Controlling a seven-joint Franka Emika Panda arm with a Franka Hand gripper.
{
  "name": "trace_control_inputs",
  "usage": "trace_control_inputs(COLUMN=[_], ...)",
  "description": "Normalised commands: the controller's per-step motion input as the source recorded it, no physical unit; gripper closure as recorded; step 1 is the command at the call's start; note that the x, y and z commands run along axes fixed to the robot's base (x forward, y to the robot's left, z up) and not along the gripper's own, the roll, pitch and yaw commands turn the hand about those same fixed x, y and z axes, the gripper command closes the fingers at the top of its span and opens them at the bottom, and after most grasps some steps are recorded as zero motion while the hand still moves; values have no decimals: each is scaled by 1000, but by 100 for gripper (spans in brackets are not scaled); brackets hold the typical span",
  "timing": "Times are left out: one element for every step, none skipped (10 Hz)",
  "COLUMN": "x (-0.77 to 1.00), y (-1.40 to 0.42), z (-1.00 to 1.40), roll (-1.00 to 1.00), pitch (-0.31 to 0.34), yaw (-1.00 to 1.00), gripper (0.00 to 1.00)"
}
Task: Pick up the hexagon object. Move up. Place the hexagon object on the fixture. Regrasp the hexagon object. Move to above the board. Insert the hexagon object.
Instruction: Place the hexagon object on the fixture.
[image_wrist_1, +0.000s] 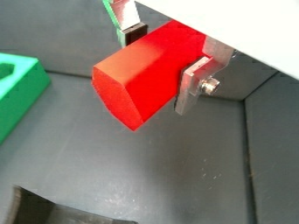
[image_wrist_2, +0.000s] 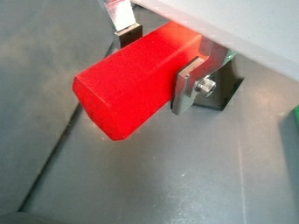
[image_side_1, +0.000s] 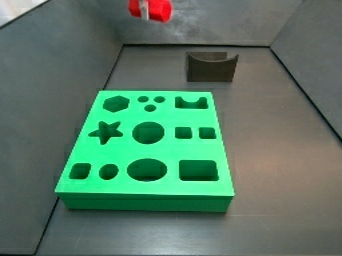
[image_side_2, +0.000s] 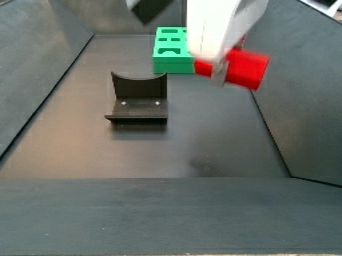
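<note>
The hexagon object (image_wrist_1: 142, 77) (image_wrist_2: 131, 83) is a bright red bar clamped between the gripper's silver fingers in both wrist views, sticking out past them. My gripper (image_wrist_1: 163, 59) (image_wrist_2: 158, 57) is shut on it, high above the floor. In a side view the red bar (image_side_1: 151, 10) hangs near the top edge, well above the fixture (image_side_1: 211, 66). From the opposite side the bar (image_side_2: 237, 68) juts out of the gripper (image_side_2: 214, 62), to the right of the fixture (image_side_2: 136, 98). The green board (image_side_1: 150, 152) lies flat on the floor, its holes facing up.
Dark sloping walls enclose the floor on all sides. A corner of the board (image_wrist_1: 17, 87) shows in a wrist view, and part of the fixture (image_wrist_2: 219, 87) shows behind the fingers.
</note>
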Motion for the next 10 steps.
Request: trace_control_inputs(x=[-13, -3, 7, 1000, 1000, 1000, 1000, 1000, 1000, 1000], y=[-13, -11, -8, -671, -665, -550, -473, -418, -386, -318], z=[760, 530, 356, -393, -436, -413, -359, -294, -282, -258], roll=[-40, -50, -57, 12, 11, 13, 14, 21, 26, 33], pitch=[20, 32, 40, -28, -27, -33, -30, -28, -29, -31], yaw=[22, 24, 26, -1000, -1000, -1000, -1000, -1000, -1000, -1000], gripper=[100, 100, 100, 100, 100, 100, 100, 100, 100, 100])
